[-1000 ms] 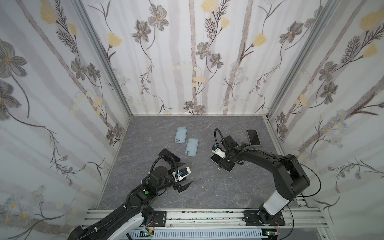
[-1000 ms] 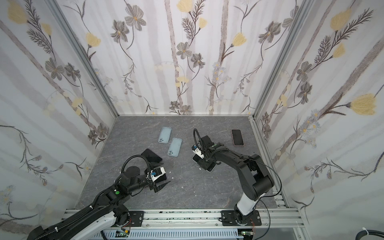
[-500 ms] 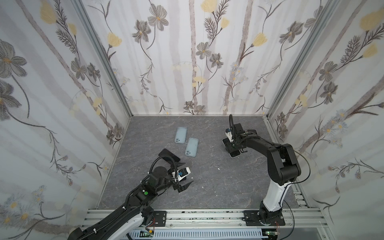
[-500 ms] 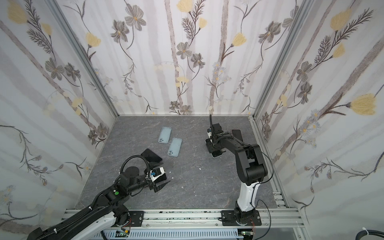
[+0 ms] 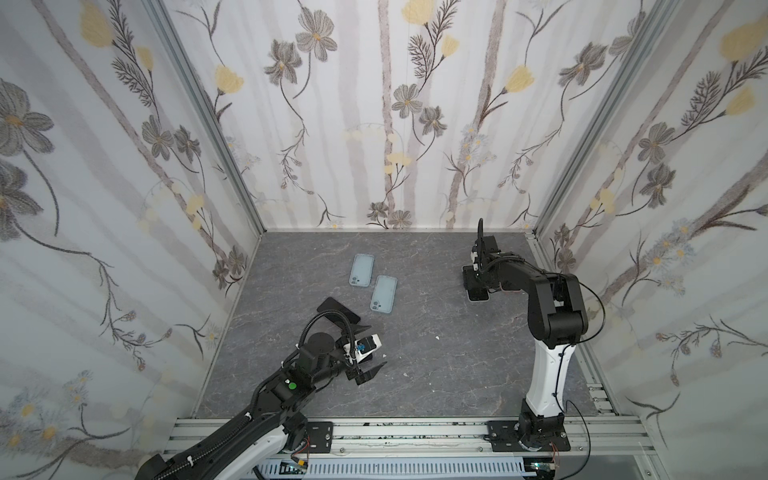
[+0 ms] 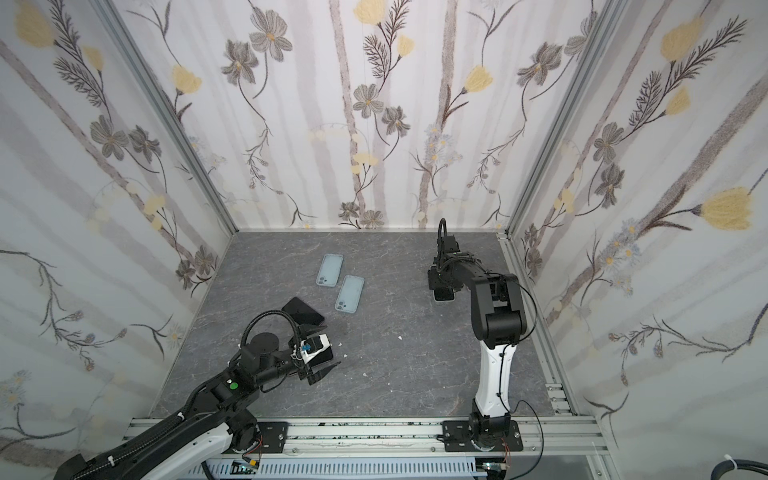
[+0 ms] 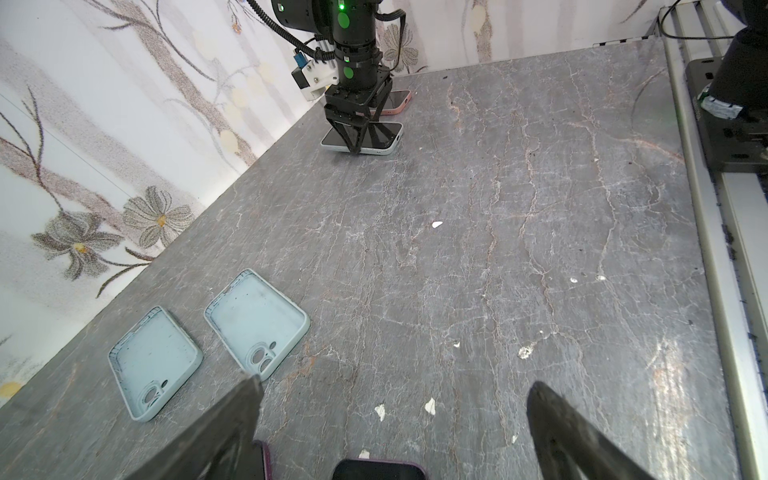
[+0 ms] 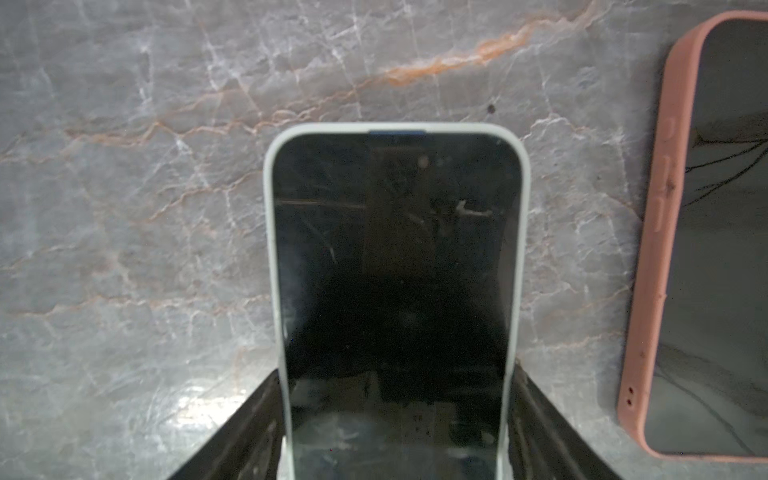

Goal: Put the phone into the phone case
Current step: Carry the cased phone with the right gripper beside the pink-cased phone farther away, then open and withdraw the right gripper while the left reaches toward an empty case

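the right gripper [image 8: 397, 370] pinches a black-screened phone with a pale mint-white rim [image 8: 395, 249] across its long edges, near the middle of its length. the phone sits low at the far right of the floor, either flat on it or just clear of it; i cannot tell which. just beside it, not touching, lies a phone in a salmon-pink case [image 8: 715, 249]. the left gripper [image 7: 395, 384] hangs spread wide and empty above a dark slab with a plum rim [image 7: 378, 469]. an empty pale blue soft case [image 7: 257, 320] and its twin case [image 7: 156, 365] lie side by side, well apart from the held phone.

gripped near its middle, the phone could still swing or slip on a lift. a sideways drift could knock the pink one. its pale rim suggests it is already cased, so this may be the wrong phone.

the grey veined stone-look tabletop [image 7: 498, 249] is flecked with white chips. flowered wallpaper [image 5: 374, 124] covers the three walls, and an aluminium rail [image 5: 415, 432] runs along the front.
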You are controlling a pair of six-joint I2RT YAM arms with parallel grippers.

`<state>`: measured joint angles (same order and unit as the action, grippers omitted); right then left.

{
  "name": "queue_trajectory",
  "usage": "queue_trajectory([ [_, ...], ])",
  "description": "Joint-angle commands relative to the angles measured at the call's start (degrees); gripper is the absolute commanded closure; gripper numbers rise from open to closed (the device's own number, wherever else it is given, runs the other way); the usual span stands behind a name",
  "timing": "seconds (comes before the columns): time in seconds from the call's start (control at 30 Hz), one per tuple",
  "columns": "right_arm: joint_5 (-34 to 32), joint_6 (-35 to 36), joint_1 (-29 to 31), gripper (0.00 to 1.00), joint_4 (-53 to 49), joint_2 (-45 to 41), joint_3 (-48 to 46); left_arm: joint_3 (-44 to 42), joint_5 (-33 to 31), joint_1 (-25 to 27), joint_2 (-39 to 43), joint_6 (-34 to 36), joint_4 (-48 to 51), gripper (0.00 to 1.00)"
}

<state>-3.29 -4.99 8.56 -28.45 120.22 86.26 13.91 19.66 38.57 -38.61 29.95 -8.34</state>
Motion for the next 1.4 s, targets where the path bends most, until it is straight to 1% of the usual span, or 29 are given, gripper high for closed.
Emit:
queue_trajectory([
  [0.0, 0.7, -2.6, -0.6, 0.39, -1.5, 1.8, 2.7, 0.0, 0.1, 0.0, 0.3, 0.8, -1.1, 0.0],
  [0.17, -0.2, -3.1, -1.3, 0.33, -2.7, 4.4, 6.0, 0.0, 0.4, 0.0, 0.4, 0.8, -1.3, 0.0],
  [0.27, -0.4, -3.1, -1.3, 0.24, -2.9, 4.6, 6.3, -0.1, 1.0, -0.1, 0.6, 0.7, -1.5, 0.0],
  [0.3, -0.2, -3.2, -1.3, 0.21, -3.0, 4.5, 6.3, 0.0, 0.9, -0.1, 0.7, 0.7, -1.6, 0.0],
  [0.33, -0.1, -3.2, -1.3, 0.06, -3.0, 4.4, 6.3, 0.0, 1.0, 0.0, 0.6, 0.7, -1.5, 0.0],
  [0.37, 0.1, -3.3, -1.3, 0.0, -3.0, 4.1, 6.3, 0.0, 1.0, 0.0, 0.7, 0.7, -1.6, 0.0],
  [0.57, -0.2, -3.3, -1.2, 0.0, -2.4, 0.6, 6.3, 0.1, 0.2, -0.1, 1.1, 0.5, -1.8, 0.0],
  [0.63, 0.6, -3.1, -0.9, 0.0, -1.2, -1.3, 5.8, 0.2, -0.8, -0.1, 1.4, -0.3, -2.5, 0.0],
  [0.73, -0.4, -3.0, -0.1, 0.0, 2.2, -4.9, 3.0, 0.3, -3.4, -0.2, 1.8, -2.8, -4.4, 0.0],
  [0.83, -1.1, -3.7, 0.7, 0.0, 6.1, -9.6, -1.1, 0.8, -8.5, -0.6, 1.7, -6.8, -6.6, 0.0],
  [0.9, -1.1, -4.1, 2.1, 0.0, 9.1, -13.0, -4.7, 1.1, -13.2, -1.4, 1.2, -10.6, -8.6, 0.0],
  [1.07, -1.7, -3.8, 7.6, 0.0, 15.0, -21.1, -13.5, 4.7, -20.1, -3.5, -1.4, -15.5, -9.0, 0.03],
  [1.17, -1.1, -3.0, 11.3, 0.02, 17.1, -25.5, -18.3, 9.2, -26.4, -4.3, -4.2, -19.8, -5.8, 0.05],
  [1.27, -0.1, -1.1, 15.4, 0.04, 18.5, -29.9, -22.5, 14.9, -32.6, -4.4, -8.2, -22.8, 0.9, 0.05],
  [1.37, 0.7, 4.4, 21.2, 0.05, 21.6, -34.5, -27.7, 19.3, -36.9, -4.8, -12.7, -25.2, 6.0, 0.05],
])
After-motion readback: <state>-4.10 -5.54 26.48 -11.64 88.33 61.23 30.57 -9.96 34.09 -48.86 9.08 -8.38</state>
